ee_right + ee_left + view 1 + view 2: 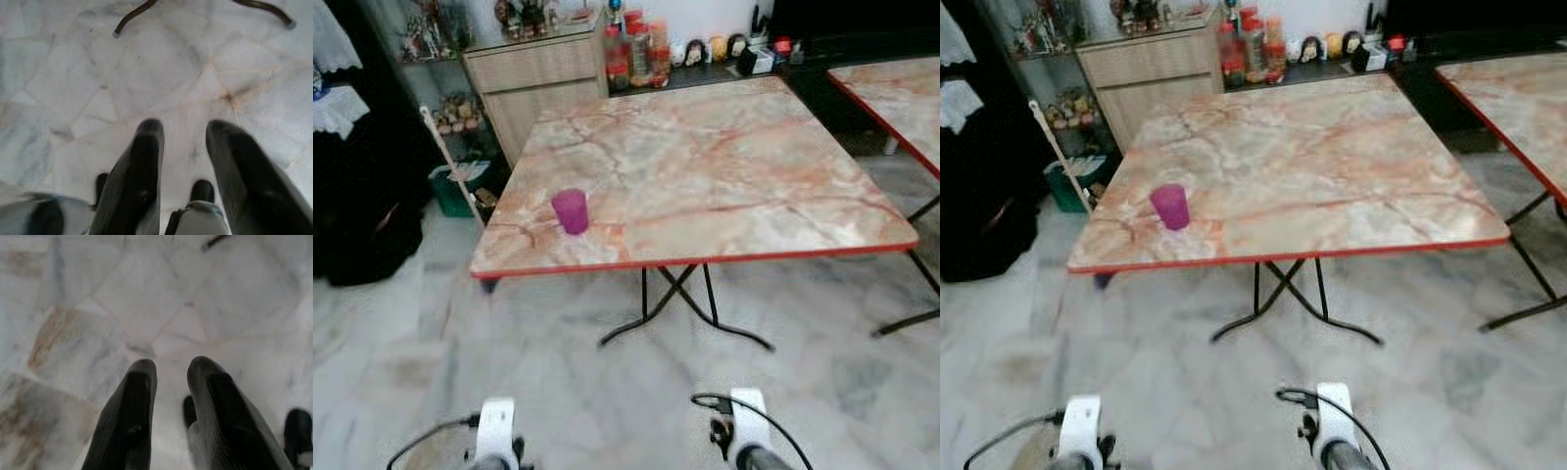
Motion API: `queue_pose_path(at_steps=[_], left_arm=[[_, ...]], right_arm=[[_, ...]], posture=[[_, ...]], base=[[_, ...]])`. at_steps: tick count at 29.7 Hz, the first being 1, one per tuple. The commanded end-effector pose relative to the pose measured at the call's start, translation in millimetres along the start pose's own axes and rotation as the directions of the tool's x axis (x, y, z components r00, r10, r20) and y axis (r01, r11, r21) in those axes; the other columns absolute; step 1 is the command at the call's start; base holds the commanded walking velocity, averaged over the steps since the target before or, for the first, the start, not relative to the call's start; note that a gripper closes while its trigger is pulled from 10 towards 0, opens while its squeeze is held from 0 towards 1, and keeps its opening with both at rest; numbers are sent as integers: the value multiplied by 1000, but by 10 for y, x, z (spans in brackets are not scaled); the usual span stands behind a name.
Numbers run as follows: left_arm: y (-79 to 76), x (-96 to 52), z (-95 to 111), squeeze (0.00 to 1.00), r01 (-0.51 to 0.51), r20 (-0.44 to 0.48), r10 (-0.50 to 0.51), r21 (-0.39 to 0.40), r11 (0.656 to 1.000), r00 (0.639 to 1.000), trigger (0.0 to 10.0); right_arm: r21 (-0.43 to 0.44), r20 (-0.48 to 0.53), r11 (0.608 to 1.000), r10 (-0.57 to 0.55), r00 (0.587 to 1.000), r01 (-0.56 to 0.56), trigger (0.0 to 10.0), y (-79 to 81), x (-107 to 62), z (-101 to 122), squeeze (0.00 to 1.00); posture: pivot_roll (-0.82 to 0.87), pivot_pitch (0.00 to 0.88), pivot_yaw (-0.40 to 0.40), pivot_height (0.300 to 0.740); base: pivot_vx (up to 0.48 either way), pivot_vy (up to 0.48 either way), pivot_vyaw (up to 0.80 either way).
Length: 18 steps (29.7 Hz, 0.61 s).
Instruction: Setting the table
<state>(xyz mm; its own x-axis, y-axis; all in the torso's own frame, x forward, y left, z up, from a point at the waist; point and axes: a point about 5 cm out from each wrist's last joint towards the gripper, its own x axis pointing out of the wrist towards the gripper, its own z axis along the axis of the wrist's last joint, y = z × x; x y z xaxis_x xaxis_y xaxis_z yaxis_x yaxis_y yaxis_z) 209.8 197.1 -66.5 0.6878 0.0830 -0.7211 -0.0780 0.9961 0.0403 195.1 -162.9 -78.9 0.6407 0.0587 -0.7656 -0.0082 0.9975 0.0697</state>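
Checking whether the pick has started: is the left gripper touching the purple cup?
Apart. In the left eye view the purple cup stands on the table; the left gripper hangs open over floor.

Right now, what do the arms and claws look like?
Each arm ends in a white wrist with a loose black cable looping beside it. The left claw and the right claw each have two long, rounded black fingers, without visible markings.

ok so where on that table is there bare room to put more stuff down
Nearly all of the marble-pattern table is bare: everything right of the purple cup, out to the red front edge and the far side. The cup takes only the near-left corner. It gets crowded past the far edge, where bottles stand.
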Motion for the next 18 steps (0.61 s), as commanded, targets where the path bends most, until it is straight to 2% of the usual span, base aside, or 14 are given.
queue_pose_path(at_steps=[1,11,15,18], left_arm=[[87,-22,-74,0,-19,-26,20,6,1000,999,10000],[73,-19,-63,0,-7,-22,8,18,1000,1000,10000],[74,-21,-69,0,-5,-23,5,19,1000,1000,10000],[74,-22,-72,0,-4,-24,5,21,1000,1000,10000]], right_arm=[[4,25,1000,21,999,-22,10000,91,27,83,0],[11,24,1000,21,999,-21,10000,101,31,93,0],[-2,15,1000,22,1000,-22,10000,102,30,82,0],[-8,18,1000,14,1000,-14,10000,90,27,78,0]], posture=[[-126,0,100,740],[-128,0,103,740],[-132,0,105,740],[-130,0,104,740]], base=[[0,0,0],[52,0,0],[0,0,-744],[0,0,0]])
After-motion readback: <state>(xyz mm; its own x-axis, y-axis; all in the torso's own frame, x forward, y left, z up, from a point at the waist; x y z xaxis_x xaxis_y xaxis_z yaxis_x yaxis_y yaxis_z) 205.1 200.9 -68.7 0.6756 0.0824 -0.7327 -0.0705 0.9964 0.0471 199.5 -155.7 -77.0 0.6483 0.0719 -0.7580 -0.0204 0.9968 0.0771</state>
